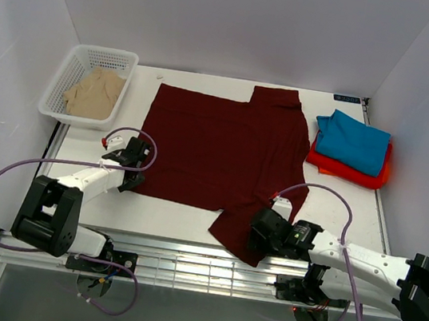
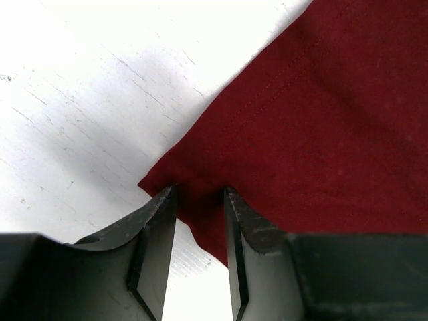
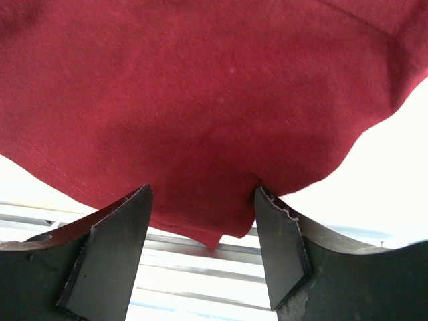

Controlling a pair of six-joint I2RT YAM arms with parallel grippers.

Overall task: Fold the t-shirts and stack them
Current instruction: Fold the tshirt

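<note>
Risk at left gripper [image 2: 199,194]: jaws stand apart astride only the tip of the maroon shirt [image 1: 224,150] hem corner, so a thin bite could slip on lifting. At the near sleeve, right gripper [image 3: 202,194] gapes wide, nothing clamped; cloth overhanging the table [image 1: 182,216] front edge may bunch. Maroon shirt lies spread mid-table. Far right, teal shirt [image 1: 355,141] on red shirt [image 1: 342,171]; far left, beige shirt [image 1: 94,92] in basket [image 1: 63,81]; neither obstructs.
</note>
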